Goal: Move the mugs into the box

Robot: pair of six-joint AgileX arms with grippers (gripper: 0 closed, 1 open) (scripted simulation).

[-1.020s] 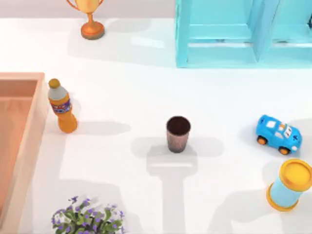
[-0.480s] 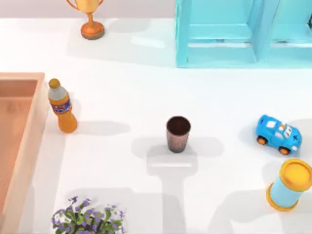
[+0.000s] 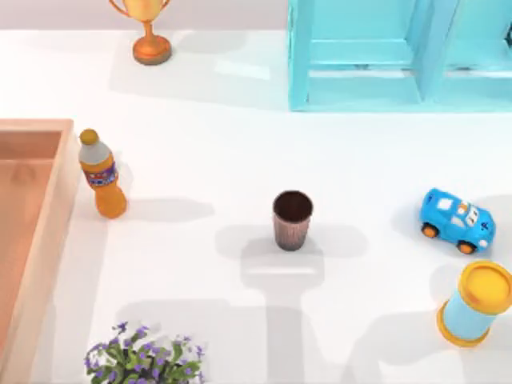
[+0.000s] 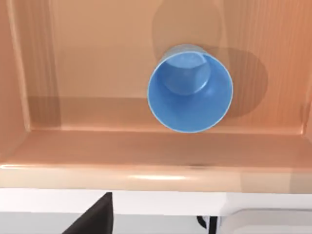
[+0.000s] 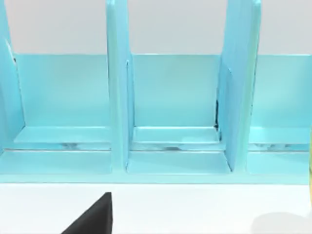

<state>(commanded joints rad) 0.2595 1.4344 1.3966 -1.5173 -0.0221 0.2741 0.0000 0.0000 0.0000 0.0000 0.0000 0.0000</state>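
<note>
The dark brown ribbed mug [image 3: 292, 220] stands upright and alone near the middle of the table. Upright on the floor of the peach-orange box [image 4: 146, 156], close to one wall, is the light blue mug [image 4: 190, 91], seen in the left wrist view. The box's corner [image 3: 36, 192] lies at the table's left edge. My left gripper hovers above the box wall, with one dark finger [image 4: 96, 220] well off centre and nothing held. My right gripper faces the shelf, also with one dark finger [image 5: 96, 219] showing and nothing held.
An orange drink bottle [image 3: 102, 174] stands just right of the box. A trophy [image 3: 148, 32] and a light blue shelf unit [image 3: 400, 56] line the back. A blue toy car [image 3: 456, 220] and a yellow-lidded blue cylinder [image 3: 478, 304] sit right. Purple flowers [image 3: 144, 360] grow front left.
No object on the table has moved. Only the arm shadows near the front of the table have shifted slightly.
</note>
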